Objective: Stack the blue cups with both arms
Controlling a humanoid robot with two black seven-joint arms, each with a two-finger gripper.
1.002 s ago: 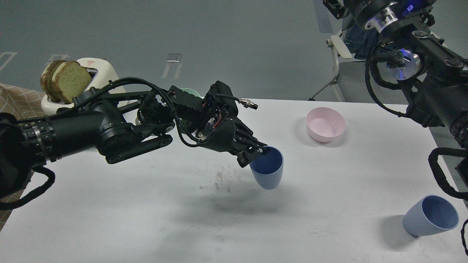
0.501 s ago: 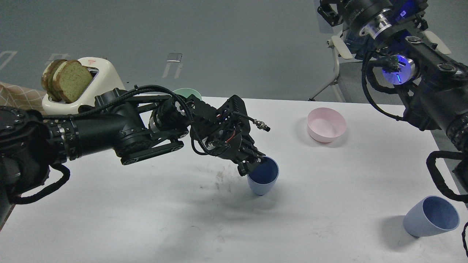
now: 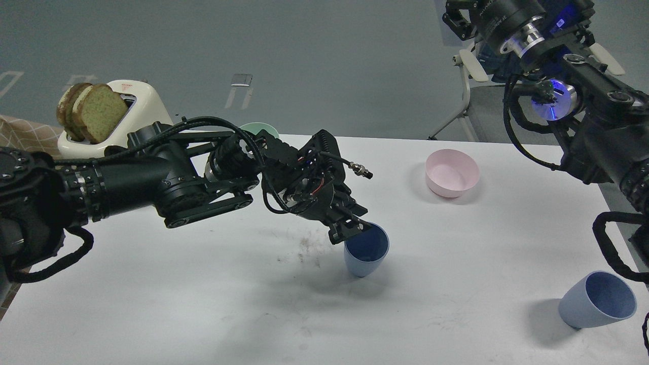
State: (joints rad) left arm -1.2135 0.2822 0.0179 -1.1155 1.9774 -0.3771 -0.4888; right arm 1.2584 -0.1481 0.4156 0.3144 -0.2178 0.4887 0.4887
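One blue cup (image 3: 366,252) stands near the middle of the white table (image 3: 203,304), a little tilted, with its base at or just above the tabletop. My left gripper (image 3: 351,226) is opening at the far-left part of its rim. The second blue cup (image 3: 598,300) rests tilted at the front right of the table, its mouth facing up and right, with nothing touching it. My right arm (image 3: 598,126) rises along the right edge. Its gripper (image 3: 459,20) is high at the top of the view, far from both cups, and its fingers cannot be made out.
A pink bowl (image 3: 452,173) sits at the back right of the table. A mint-green bowl (image 3: 258,130) shows behind my left arm. A white toaster (image 3: 129,114) with bread slices stands at the back left. A chair (image 3: 474,76) stands beyond the table.
My left gripper has lowered the blue cup from the air to the tabletop and set it more upright. The right arm has shifted slightly at the top.
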